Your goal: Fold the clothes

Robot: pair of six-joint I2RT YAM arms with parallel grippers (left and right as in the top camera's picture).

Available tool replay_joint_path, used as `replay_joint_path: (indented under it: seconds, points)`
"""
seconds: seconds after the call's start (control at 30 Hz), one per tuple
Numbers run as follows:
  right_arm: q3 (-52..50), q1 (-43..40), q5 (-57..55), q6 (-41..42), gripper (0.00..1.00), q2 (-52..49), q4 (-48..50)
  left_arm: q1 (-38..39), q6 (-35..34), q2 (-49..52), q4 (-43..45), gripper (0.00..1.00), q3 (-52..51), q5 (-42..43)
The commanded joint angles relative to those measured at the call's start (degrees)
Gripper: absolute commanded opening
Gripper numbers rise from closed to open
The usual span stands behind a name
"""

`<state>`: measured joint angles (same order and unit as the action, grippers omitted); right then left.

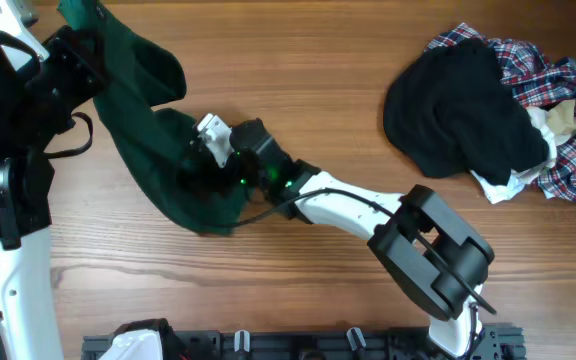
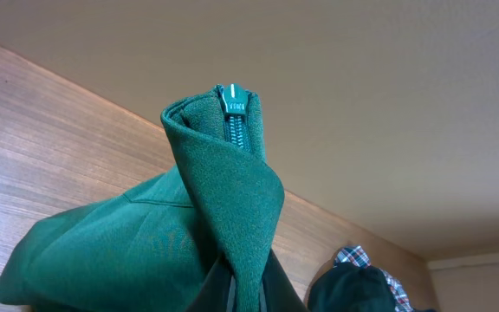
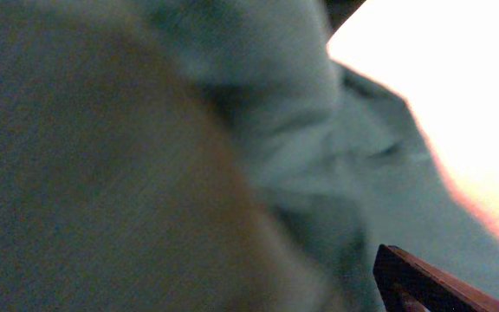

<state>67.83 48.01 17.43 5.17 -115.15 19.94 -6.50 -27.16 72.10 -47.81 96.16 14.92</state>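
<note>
The left end effector [image 2: 236,293] is pressed together on the large, soft dark green cloth garment [image 1: 138,110]. It's pinching a folded edge right by a green zip [image 2: 235,114] and holding that end up off the wooden surface [image 1: 318,60] at the far left. The rest trails down and lies in a rumpled heap towards the middle, and the right end effector [image 1: 200,155] is nosed right into those folds. That one is spread open. From above its tips are lost in dark cloth, but its own camera gives blurred green fabric and one dark finger [image 3: 431,282] well off in the corner.

To my eye this thing is light and thoroughly limp: thin fabric that sags from the pinch and has no shape of its own. It'll drape, bunch and drag rather than move as one piece, so a single grip won't flatten it. I'd want the second hold on a firmer edge, a hem or the zip line, well apart from the first, so the cloth can be drawn out between the two. It doesn't look fragile, though the zip could snag.

The surface is smooth wood grain, bare through the middle. At the far right sits a crumpled black garment [image 1: 458,110], partly over a red-blue-white plaid shirt [image 1: 573,135], well apart from the green one. Beyond the surface, the left wrist view shows a plain beige wall [image 2: 388,104].
</note>
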Motion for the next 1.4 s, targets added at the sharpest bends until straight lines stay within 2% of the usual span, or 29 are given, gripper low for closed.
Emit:
replay_joint_path:
  seconds: [0.0, 0.03, 0.07, 0.1, 0.13, 0.2, 0.27, 0.33, 0.5, 0.6, 0.7, 0.8, 0.87, 1.0, 1.07, 1.23, 1.37]
  points:
    - [0.3, -0.8, -3.4, -3.7, 1.00, -0.8, 0.6, -0.4, -0.1, -0.3, 0.4, 0.04, 0.2, 0.7]
    - [0.3, -0.7, -2.8, -3.7, 1.00, -1.1, 1.0, -0.4, -0.1, -0.3, 0.4, 0.04, 0.2, 0.7]
    - [0.3, -0.7, -0.4, -3.7, 0.90, -1.7, 1.5, -0.4, -0.1, -0.3, 0.4, 0.04, 0.2, 0.7]
    - [0.3, -0.7, 2.6, -3.7, 0.71, -1.9, 1.1, -0.4, -0.1, -0.3, 0.4, 0.04, 0.2, 0.7]
    - [0.3, -0.7, 7.3, -3.2, 0.42, -1.9, -0.3, -0.4, -0.1, -0.3, 0.4, 0.04, 0.2, 0.7]
    - [0.3, -0.7, 14.1, 3.2, 0.04, -1.9, -3.2, -0.4, -0.1, -0.3, 0.4, 0.04, 0.2, 0.7]
    - [0.3, -0.8, 17.5, 10.6, 0.04, -1.9, -9.4, -0.4, -0.1, -0.3, 0.4, 0.04, 0.2, -0.7]
    - [0.3, -1.0, 19.1, 10.5, 0.04, -1.6, -16.2, -0.4, -0.1, -0.3, 0.4, 0.04, 0.2, -1.0]
    - [0.3, -5.3, 14.1, 3.4, 0.04, 5.9, -40.4, -0.4, -0.1, -0.3, 0.2, 0.04, 0.2, -1.0]
    - [0.3, -8.1, 11.4, 1.2, 0.04, 15.1, -48.0, -0.4, -0.1, -0.1, -0.9, 0.04, 0.2, -1.0]
    - [0.4, -11.6, 10.4, -3.0, 0.04, 25.8, -50.5, -0.4, -0.1, -0.1, -2.3, 0.04, 0.2, -1.0]
    - [0.5, -13.2, 9.1, -17.6, 0.04, 33.2, -51.1, -0.4, 0.9, 0.1, -5.0, 0.04, 0.2, -1.0]
    - [1.6, -13.2, 2.8, -20.3, 0.04, 35.6, -51.1, -0.3, 4.1, 0.6, -8.8, 0.04, 0.2, -1.0]
    - [7.8, -13.9, -7.4, -26.0, 0.04, 35.9, -51.1, -0.3, 4.4, 1.4, -14.9, 0.04, 0.2, -4.1]
    - [11.4, -16.0, -8.1, -28.1, 0.04, 35.9, -50.4, 0.4, 4.4, 1.5, -13.5, 0.04, 0.2, -5.0]
    - [21.5, -22.9, -8.1, -32.2, 0.04, 35.9, -48.4, 1.6, 4.1, 1.5, -2.6, 0.04, 0.2, -8.6]
    - [29.8, -24.2, -8.1, -33.7, 0.04, 35.9, -53.9, 1.6, 3.5, -1.1, 1.9, 0.04, 0.3, -9.9]
